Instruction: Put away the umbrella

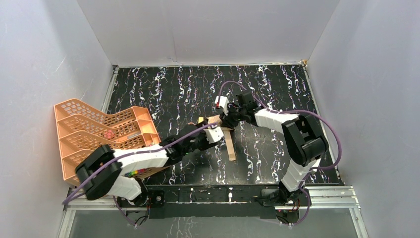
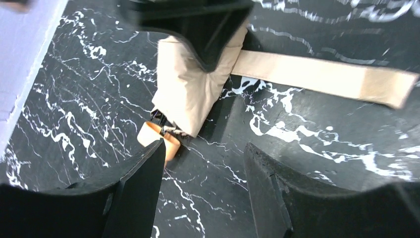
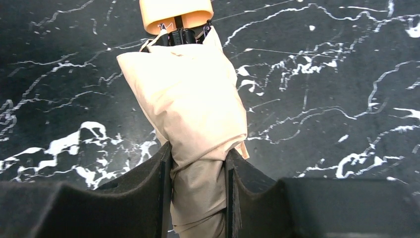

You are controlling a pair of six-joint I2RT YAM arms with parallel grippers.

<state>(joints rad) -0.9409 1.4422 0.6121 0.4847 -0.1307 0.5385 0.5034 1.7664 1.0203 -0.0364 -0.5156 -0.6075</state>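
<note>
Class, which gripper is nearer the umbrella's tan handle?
Left. The open left gripper has one fingertip right beside the handle; the right gripper clamps the umbrella toward its other end.

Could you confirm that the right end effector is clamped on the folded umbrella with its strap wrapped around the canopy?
Not quite: the strap is not wrapped; it lies stretched on the table, as the left wrist view shows. The right end effector is clamped on the folded umbrella.

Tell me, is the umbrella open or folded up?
Folded up: the umbrella is a tan bundle, squeezed by the right gripper.
</note>
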